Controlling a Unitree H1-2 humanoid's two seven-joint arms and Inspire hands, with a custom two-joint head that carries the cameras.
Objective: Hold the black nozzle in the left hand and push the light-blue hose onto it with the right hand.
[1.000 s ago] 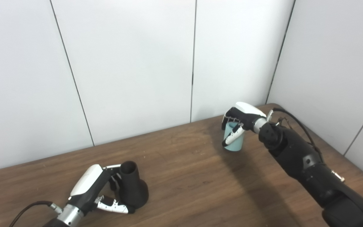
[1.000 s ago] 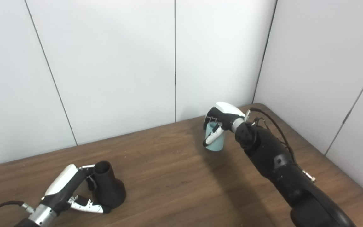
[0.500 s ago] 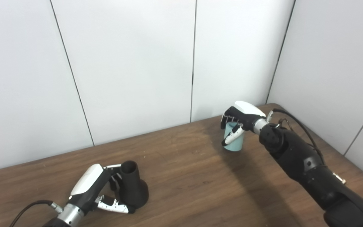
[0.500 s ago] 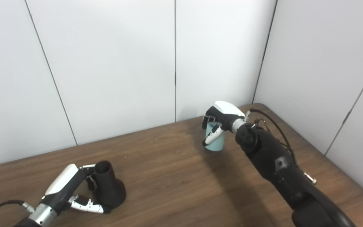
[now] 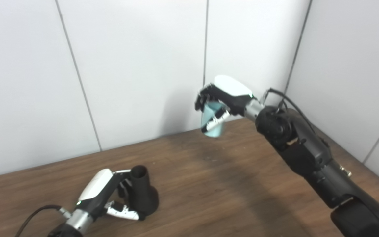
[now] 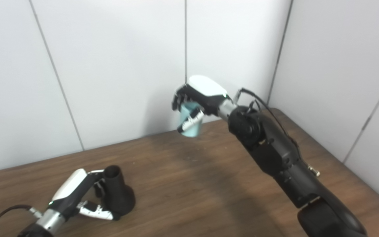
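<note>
The black nozzle (image 5: 140,194) stands upright on the wooden table (image 5: 209,197) at the lower left, narrow open end up, wide base down. My left hand (image 5: 105,196) wraps it from the left, fingers and thumb around its body, shut on it. The light-blue hose piece (image 5: 212,122), a short cylinder, hangs in the air above the table's far side. My right hand (image 5: 224,98) is shut on it from the right, thumb across its front. Hose and nozzle are far apart.
White wall panels (image 5: 137,65) close off the back and the right side of the table. A black cable (image 5: 35,214) trails from my left wrist at the bottom-left corner. My right forearm (image 5: 308,161) crosses the table's right half.
My right hand has lifted the light-blue hose off the table, up and to the left. The left hand stays around the nozzle. The camera view has shifted slightly.
</note>
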